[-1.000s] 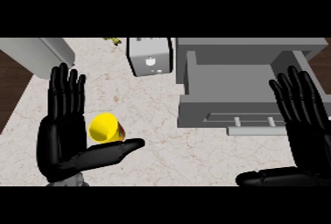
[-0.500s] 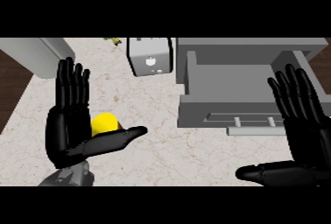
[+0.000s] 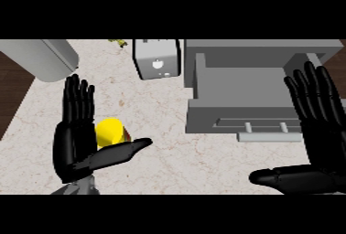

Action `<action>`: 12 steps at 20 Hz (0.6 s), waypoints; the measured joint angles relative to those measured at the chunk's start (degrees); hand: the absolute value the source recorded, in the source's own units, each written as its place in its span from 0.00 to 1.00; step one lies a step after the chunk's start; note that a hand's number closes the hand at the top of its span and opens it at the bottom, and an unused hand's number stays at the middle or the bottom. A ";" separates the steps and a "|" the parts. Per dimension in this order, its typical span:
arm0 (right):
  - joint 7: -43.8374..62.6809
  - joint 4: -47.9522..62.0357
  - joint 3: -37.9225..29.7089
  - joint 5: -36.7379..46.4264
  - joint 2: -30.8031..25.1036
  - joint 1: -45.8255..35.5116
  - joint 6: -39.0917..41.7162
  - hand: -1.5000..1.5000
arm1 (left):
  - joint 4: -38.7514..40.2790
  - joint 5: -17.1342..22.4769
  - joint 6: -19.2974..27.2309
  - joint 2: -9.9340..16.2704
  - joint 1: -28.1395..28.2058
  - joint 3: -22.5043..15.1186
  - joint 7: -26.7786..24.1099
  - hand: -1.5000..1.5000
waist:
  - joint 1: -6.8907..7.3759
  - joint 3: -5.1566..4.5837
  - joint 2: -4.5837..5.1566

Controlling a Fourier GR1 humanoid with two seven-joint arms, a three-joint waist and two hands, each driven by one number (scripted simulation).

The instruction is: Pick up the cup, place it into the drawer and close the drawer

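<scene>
The yellow cup (image 3: 109, 132) lies on the marble counter at the left. My left hand (image 3: 73, 137) is open right beside it, palm against the cup's left side, fingers straight up and thumb stretched out below the cup, hiding its lower part. The grey drawer (image 3: 243, 93) stands pulled open at the upper right, with a handle (image 3: 265, 125) on its front. My right hand (image 3: 323, 132) shows open at the right edge, fingers up, over the drawer's right end.
A white toaster (image 3: 157, 58) stands at the back, just left of the drawer. A grey rounded object (image 3: 44, 58) sits at the top left corner. A small yellow-green item (image 3: 120, 43) lies at the counter's far edge. Dark floor (image 3: 8, 105) borders the counter's left edge.
My left hand has moved forward and right, closing in on the cup until its palm and thumb flank it. The right hand has barely moved.
</scene>
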 measured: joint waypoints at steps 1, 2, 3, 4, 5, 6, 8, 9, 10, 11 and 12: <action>0.12 -0.15 -0.19 -0.27 -0.07 -0.07 0.11 0.00 | 1.02 0.45 0.22 -0.02 0.05 -0.09 -0.51 0.00 | -0.02 0.00 -0.01; 0.98 -0.95 -0.51 -0.70 -0.29 -0.12 0.12 0.00 | 0.57 0.51 0.38 -0.04 1.08 -0.35 -0.61 0.00 | -0.01 0.00 -0.01; 1.32 -1.14 -0.39 -0.50 -0.21 -0.29 -0.10 0.00 | 0.81 0.75 0.08 0.00 2.09 -0.11 -1.29 0.00 | 0.01 0.00 -0.02; 1.46 -1.82 -0.10 -0.31 -0.09 0.07 -0.15 0.00 | 1.65 1.31 -0.06 -0.02 2.60 0.34 -2.09 0.00 | 0.00 0.00 -0.01; 1.14 -1.62 0.18 0.12 0.14 0.31 -0.24 0.00 | 2.35 1.73 -0.23 -0.03 3.01 0.59 -2.90 0.00 | 0.00 -0.01 -0.02; 0.73 -1.14 0.28 0.39 0.19 0.06 -0.19 0.00 | 3.34 1.96 -0.43 -0.04 3.14 0.94 -3.35 0.00 | 0.01 0.00 -0.01; -0.36 -0.04 0.06 0.56 0.27 0.16 0.03 0.00 | 3.27 2.68 -1.23 0.27 5.20 1.57 -4.25 0.00 | 0.06 -0.01 -0.01; -0.45 0.51 -0.28 0.29 0.10 -0.32 0.21 0.00 | 4.16 2.93 -0.95 0.20 5.76 1.60 -5.15 0.00 | 0.07 0.00 0.00; -0.07 0.47 -0.65 -0.10 -0.08 -0.73 0.26 0.00 | 4.61 3.47 -1.45 0.31 6.60 2.09 -5.97 0.00 | 0.08 0.00 0.01; 0.71 0.08 -0.59 -0.07 -0.13 -1.09 0.06 0.00 | 4.53 3.58 -1.50 0.41 7.22 2.47 -5.97 0.00 | 0.08 0.00 0.00; 0.83 0.62 -1.14 -0.58 -0.46 -1.78 0.33 0.00 | 5.72 3.88 -1.32 0.31 7.11 2.73 -6.89 0.00 | 0.08 0.00 0.00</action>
